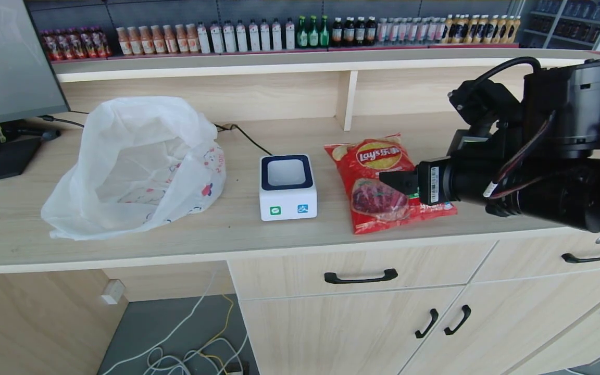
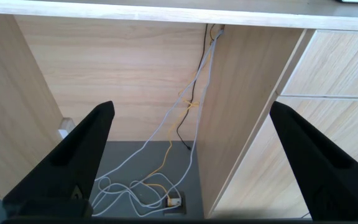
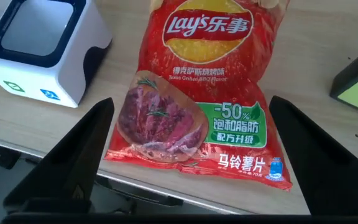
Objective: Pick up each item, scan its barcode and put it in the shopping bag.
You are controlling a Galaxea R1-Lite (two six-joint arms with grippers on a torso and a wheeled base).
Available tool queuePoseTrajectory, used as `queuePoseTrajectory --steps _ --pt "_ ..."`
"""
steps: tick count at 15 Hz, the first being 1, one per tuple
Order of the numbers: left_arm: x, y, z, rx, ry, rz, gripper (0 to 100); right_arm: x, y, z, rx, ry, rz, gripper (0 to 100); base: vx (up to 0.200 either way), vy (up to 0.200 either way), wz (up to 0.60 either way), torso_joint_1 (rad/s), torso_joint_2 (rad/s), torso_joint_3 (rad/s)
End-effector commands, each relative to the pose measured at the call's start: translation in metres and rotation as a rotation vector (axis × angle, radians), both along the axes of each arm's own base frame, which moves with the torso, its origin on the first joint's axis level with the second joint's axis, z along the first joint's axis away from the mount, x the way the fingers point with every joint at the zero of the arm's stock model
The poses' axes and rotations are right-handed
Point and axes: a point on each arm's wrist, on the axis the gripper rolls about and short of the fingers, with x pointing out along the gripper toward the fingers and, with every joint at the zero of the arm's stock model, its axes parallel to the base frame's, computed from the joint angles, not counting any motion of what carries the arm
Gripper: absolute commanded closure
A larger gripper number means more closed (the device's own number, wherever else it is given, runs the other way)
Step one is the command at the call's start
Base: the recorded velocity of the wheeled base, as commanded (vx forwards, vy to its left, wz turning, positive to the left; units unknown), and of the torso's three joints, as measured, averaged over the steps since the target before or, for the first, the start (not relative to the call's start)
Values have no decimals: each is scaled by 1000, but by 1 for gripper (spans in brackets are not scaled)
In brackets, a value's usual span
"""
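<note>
Honestly, the main risk is the grasp itself. The right hand [image 3: 191, 102] hangs released, fingers wide apart, just above the chips bag [image 1: 378, 156], which lies flat and face up on the worktop [image 1: 258, 229], right of the scanner [image 1: 287, 186] and close to it. Such a puffy, glossy packet probably slips between the fingers, or it gets crushed if they press too hard. Its lower end is also near the front edge of the worktop, so a push instead of a pinch could send it down to the floor.

I judge that the barcode is on the hidden back side, so the packet must be turned over the scanner; a weak hold may fail there. The shopping bag [image 1: 133, 166] lies left of the scanner, its mouth slumped and only half open, so the packet may catch on the rim. The scanner stands between packet and bag, and a low carry could knock it.

The left hand [image 2: 191, 106] is also released, low and left of the scanner, facing loose cables [image 2: 166, 180] under the worktop. A monitor [image 1: 8, 57] stands far left of the scanner, and bottles [image 1: 279, 34] line the shelf behind.
</note>
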Motion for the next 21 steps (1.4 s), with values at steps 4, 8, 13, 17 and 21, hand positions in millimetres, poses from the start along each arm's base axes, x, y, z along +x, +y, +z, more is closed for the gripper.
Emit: queuePoseTrajectory --steps 4,8,13,17,21 --pt "0 0 0 0 0 -1 0 28 -3 -10 -28 20 -44 0 0 0 0 0 0 0" --pt "0 0 0 0 0 1 0 44 2 -13 -28 22 -54 0 0 0 0 0 0 0" --pt "0 0 0 0 0 1 0 54 7 -17 -31 28 -54 0 0 0 0 0 0 0" --pt "0 0 0 0 0 -1 0 56 8 -18 -32 31 -51 0 0 0 0 0 0 0" --pt "0 0 0 0 0 -1 0 61 12 -18 -41 23 -39 0 0 0 0 0 0 0"
